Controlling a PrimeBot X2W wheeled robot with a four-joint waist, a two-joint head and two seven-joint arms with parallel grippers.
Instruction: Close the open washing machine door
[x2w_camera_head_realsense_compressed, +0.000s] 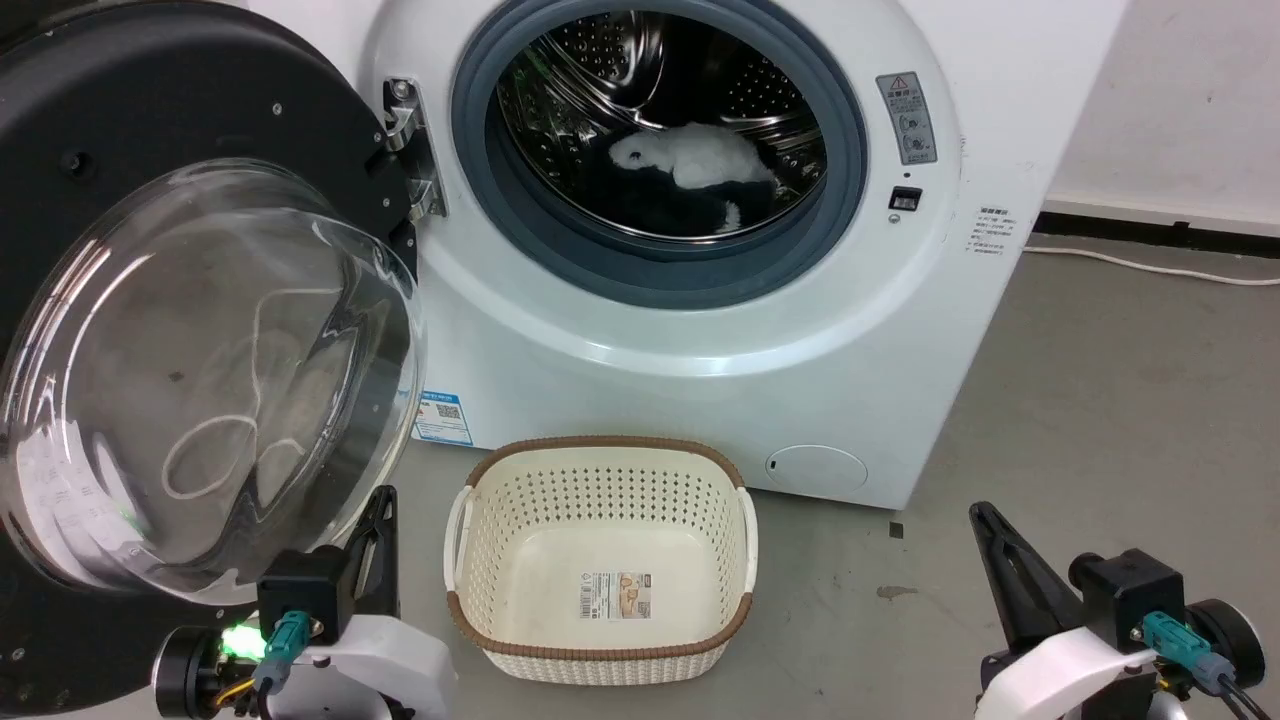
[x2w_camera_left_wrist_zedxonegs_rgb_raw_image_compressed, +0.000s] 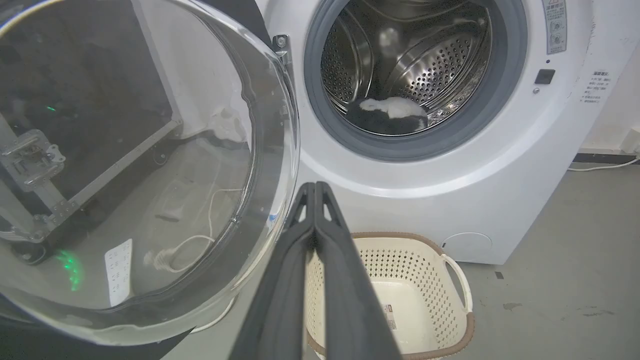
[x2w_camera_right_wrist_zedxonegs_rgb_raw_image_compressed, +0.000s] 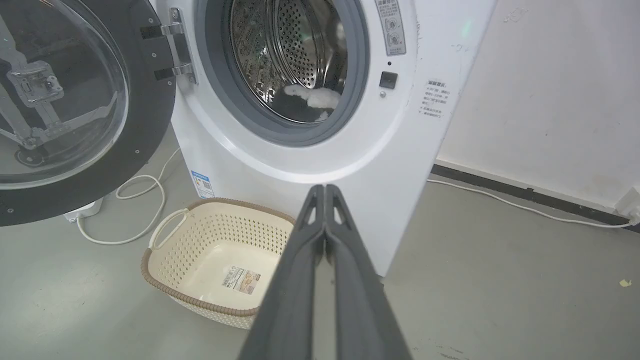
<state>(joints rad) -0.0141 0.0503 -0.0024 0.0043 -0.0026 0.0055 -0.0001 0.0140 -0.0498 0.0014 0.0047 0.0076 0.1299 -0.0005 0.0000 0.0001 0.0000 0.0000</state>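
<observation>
The washing machine door (x2w_camera_head_realsense_compressed: 200, 330) stands wide open at the left, hinged to the washing machine (x2w_camera_head_realsense_compressed: 700, 340). The left gripper (x2w_camera_left_wrist_zedxonegs_rgb_raw_image_compressed: 315, 186) is closed and empty, just beside the door's near glass edge. The right gripper (x2w_camera_right_wrist_zedxonegs_rgb_raw_image_compressed: 324, 187) is closed and empty at the near right. A cream basket (x2w_camera_head_realsense_compressed: 600, 441) sits between them.

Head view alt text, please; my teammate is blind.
A white washing machine stands with its round black door swung wide open at left, laundry in the drum. A cream basket sits on the floor before it, between the shut left pincer and right pincer.
</observation>
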